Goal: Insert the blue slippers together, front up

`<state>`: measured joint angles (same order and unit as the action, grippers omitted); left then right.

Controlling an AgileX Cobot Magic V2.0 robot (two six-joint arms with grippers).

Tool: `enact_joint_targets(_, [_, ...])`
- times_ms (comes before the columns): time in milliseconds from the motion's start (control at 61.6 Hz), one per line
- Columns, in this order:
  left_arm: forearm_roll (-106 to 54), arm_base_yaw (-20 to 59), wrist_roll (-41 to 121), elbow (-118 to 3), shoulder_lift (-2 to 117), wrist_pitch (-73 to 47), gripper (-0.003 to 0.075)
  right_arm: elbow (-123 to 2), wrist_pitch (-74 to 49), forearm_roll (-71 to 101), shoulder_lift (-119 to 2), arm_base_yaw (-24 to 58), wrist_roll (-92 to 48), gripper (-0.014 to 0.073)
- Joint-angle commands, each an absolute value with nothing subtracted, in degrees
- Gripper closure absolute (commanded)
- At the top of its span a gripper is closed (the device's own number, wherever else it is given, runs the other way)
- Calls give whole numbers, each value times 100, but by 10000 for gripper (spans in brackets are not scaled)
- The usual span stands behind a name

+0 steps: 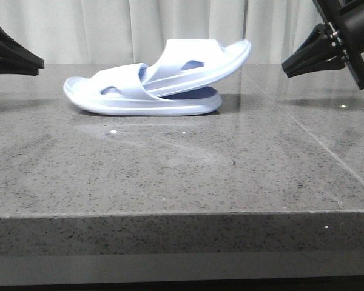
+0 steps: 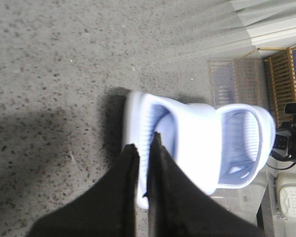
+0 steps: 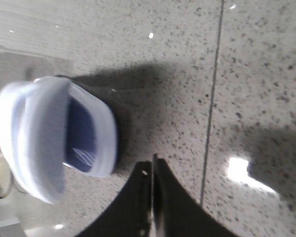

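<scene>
So both pincers are seen pressed shut with nothing held: the left gripper (image 2: 144, 140) is raised near the blue slippers (image 1: 151, 82), the right gripper (image 3: 151, 165) off to their other side. One slipper is wedged under the other's strap, tilted up, mid-back on the granite table (image 1: 170, 176), with bare stone left in front.
</scene>
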<state>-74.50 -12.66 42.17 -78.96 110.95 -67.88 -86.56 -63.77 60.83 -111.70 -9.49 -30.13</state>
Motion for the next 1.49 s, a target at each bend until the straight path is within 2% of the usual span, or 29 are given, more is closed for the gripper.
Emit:
enact_joint_targets(0, [-7700, -1265, 4199, -8022, 10645, -7274, 741, -8785, -6361, 5994, -10642, -973, -3059, 711])
enact_joint_targets(243, [-7428, -1265, 4296, -8010, 10262, -7136, 741, -8779, -6047, 4598, -9977, -927, -3059, 701])
enact_joint_targets(600, [-5859, -1085, 4348, -6879, 8239, -4432, 741, -8359, -4862, 2100, -8417, -27, -2007, 701])
enact_joint_targets(909, [-5746, -1085, 4786, -5506, 6355, -2795, 741, -6805, -3267, 1775, -6970, 421, -1977, 701])
enact_joint_targets(1120, [-5530, -1003, 4796, -4866, 5599, -2539, 741, -5648, -2192, 1774, -5859, 464, -1825, 701])
enact_joint_targets(1477, [-5150, 336, 4796, -3581, 4055, -1397, 741, -4633, -1613, 1892, -4043, 1010, -1813, 701])
